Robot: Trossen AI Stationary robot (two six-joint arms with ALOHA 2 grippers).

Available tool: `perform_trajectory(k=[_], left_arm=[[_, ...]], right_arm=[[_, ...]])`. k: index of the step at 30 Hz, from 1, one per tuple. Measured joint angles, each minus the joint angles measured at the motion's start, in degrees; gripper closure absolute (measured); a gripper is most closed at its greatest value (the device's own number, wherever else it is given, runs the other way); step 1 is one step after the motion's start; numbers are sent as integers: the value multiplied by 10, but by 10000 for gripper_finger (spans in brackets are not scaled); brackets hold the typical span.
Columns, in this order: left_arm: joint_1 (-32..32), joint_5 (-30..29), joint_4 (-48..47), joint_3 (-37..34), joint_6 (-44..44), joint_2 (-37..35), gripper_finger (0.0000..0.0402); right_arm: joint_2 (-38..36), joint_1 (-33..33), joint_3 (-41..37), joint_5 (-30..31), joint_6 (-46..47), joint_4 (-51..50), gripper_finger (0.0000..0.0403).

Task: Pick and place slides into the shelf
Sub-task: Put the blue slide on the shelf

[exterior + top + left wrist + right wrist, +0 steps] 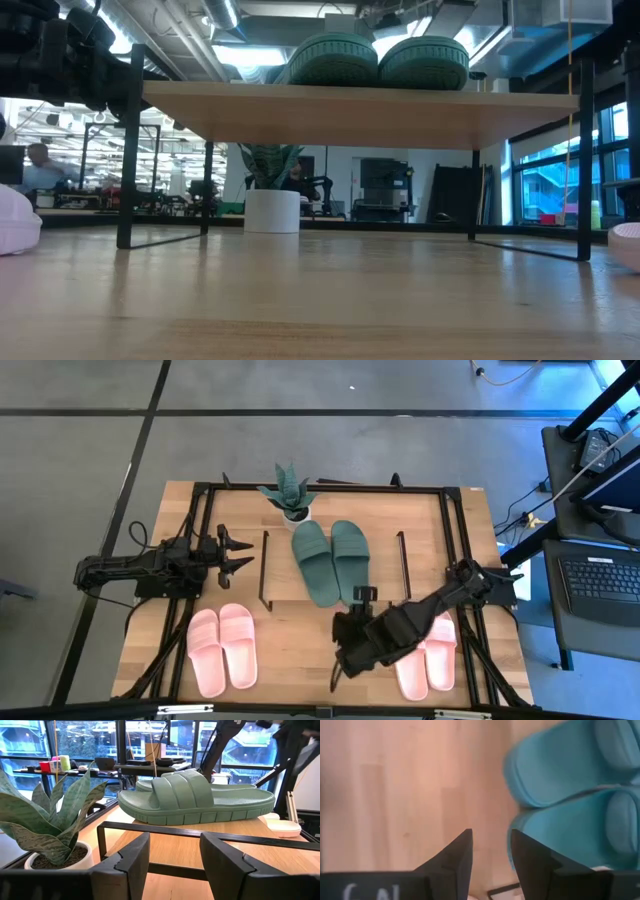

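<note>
1. High view. Wooden bench (300, 650) carries a low shelf (420, 550) with a light top board and black wire frame. Green pair (330, 560) lies side by side on the shelf top, at its middle. Potted plant (288, 492) stands at the far edge, just beyond the green pair. One pink pair (222, 648) lies on the bench, near left. Second pink pair (428, 658) lies near right, partly covered by the right arm. Left claw (243, 552) hangs at the shelf's left end, fingers parted, holding nothing. Right claw (362, 596) sits at the near edge of the shelf, just beside the green heels; fingers apart, nothing between them.

2. Low view. Shelf board (360, 112) spans the picture on thin black legs. Green pair (380, 60) rests on top. White plant pot (272, 210) stands behind, under the board. A pink slide shows at the left edge (18, 222), another at the right edge (626, 245). A person sits far off on the left, in the room.

3. Left wrist view. Left claw (174, 857) open and empty. Green slide (195, 797) on the shelf ahead; plant (45, 820) beside it.

4. Right wrist view. Right claw (491, 850) open, empty, above bare wood. Green pair (580, 795) close by, untouched.
</note>
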Motion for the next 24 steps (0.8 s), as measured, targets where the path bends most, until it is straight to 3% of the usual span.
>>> perform_trajectory(k=[10, 17, 24], left_arm=[[0, 0, 0, 0, 0, 0, 235], [0, 0, 0, 0, 1, 0, 235], [0, 0, 0, 0, 1, 0, 235]], right_arm=[[2, -45, -110, 0, 5, 88, 269], [2, -73, -114, 0, 4, 100, 269], [2, -78, -113, 0, -68, 173, 269]])
